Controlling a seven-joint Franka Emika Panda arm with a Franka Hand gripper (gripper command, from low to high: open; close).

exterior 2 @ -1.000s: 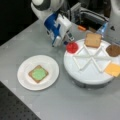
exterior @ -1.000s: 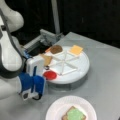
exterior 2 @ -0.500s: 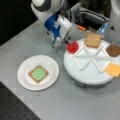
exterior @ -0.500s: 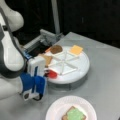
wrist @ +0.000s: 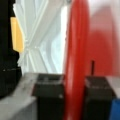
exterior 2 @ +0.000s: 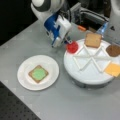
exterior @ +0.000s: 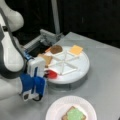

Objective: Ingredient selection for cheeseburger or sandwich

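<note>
Over the divided tray (exterior 2: 87, 75), hand (wrist: 75, 92) clamps tomato disc (wrist: 76, 55).

- A grey tabletop (exterior: 105, 65) fills the scene in both front views, matte, with soft even light and no hard shadows.
- Behind it, a dark, near-black backdrop (exterior: 95, 17) takes the top of a front view.
- A pale upright post (exterior: 55, 17) rises at the tabletop's far edge.
- At a front view's bottom left, a black perforated board (exterior 2: 15, 107) lies beside the tabletop's edge.
</note>
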